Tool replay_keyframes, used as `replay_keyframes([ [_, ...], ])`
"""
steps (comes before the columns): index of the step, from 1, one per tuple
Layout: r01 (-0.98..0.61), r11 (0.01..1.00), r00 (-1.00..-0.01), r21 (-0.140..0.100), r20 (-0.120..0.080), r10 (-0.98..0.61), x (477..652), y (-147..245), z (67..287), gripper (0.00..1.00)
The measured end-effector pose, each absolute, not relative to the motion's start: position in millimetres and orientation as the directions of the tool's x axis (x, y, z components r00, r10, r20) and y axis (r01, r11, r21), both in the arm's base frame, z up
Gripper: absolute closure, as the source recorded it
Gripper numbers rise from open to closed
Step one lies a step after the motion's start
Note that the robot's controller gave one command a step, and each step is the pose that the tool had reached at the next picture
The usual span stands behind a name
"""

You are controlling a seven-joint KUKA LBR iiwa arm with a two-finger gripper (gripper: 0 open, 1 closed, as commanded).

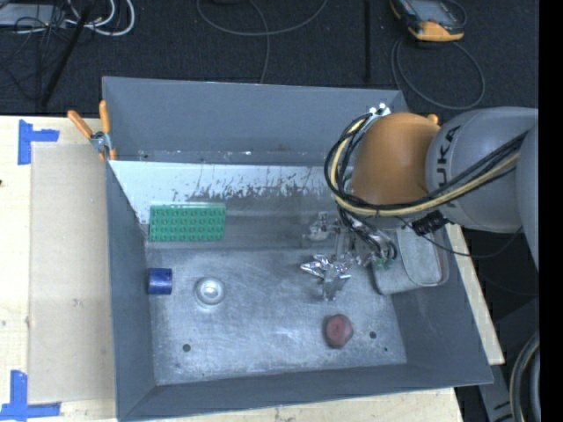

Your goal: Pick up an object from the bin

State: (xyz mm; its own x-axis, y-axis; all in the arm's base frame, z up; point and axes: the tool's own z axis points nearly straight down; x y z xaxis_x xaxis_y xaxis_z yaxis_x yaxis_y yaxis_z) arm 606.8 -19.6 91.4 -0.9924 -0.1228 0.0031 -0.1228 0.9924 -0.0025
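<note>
Right of centre over the bin floor hangs my claw [329,275]; apart or together, I cannot tell. Just below it in the frame, untouched, lies a reddish-brown round lump [338,330] with no evident long axis. Leftward: silver cap [209,290], blue block [159,280], green studded plate [186,221]. Scuffed grey bin [264,345].

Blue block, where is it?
The blue block lies at the left of the bin floor in the camera view, just below the green studded plate and left of a silvery round thing.
</note>
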Motion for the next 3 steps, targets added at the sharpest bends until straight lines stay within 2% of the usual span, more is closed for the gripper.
replay_keyframes([
  [1,-0.123,0.992,-0.992,0.001,0.0,-0.123,607.4,-15.8,95.4,1.0],
  [2,-0.396,0.918,-0.918,-0.006,-0.007,-0.396,610.1,-98.7,235.0,1.0],
  [3,-0.47,0.882,-0.882,0.008,0.005,-0.47,591.4,-107.0,134.3,1.0],
])
